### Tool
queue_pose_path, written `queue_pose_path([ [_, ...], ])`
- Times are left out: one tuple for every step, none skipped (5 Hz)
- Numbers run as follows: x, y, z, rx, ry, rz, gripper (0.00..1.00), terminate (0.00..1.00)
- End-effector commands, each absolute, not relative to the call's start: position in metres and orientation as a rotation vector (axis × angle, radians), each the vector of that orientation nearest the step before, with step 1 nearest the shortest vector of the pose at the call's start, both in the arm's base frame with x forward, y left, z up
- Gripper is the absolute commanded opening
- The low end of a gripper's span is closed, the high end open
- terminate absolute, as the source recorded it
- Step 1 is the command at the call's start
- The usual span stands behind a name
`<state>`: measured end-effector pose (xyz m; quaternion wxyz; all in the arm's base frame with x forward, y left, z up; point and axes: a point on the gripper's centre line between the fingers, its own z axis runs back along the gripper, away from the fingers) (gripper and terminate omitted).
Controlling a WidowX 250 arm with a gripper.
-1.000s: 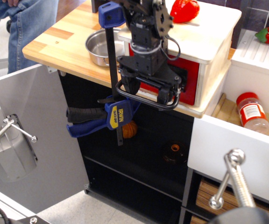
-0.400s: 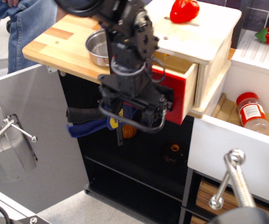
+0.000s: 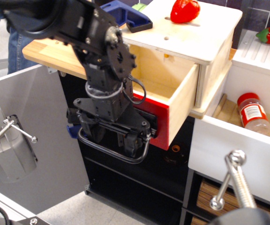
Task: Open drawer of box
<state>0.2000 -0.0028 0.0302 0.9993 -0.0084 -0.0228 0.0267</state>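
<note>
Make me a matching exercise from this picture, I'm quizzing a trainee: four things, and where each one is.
Things:
1. red pepper
2. spice jar
3. hand
4. drawer

Places:
A. on the wire loop handle
B. pulled out from the box
C. on top of the box
D. inside the open white drawer

Pairs: 1-C, 2-D, 3-A, 4-B

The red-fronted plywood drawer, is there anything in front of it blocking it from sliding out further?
Nothing visible blocks it. The red-fronted plywood drawer already sticks far out of the pale wooden box, and ahead of its front there is only the black gripper at the black wire loop handle, over open space before the dark cabinet.
</note>
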Motion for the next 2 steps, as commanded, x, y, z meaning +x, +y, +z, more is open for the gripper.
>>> queue_pose_path([
  [0.168,-0.001,0.034,-0.020,0.065,0.002,1.00,0.00],
  [0.189,-0.005,0.053,-0.069,0.055,0.055,1.00,1.00],
])
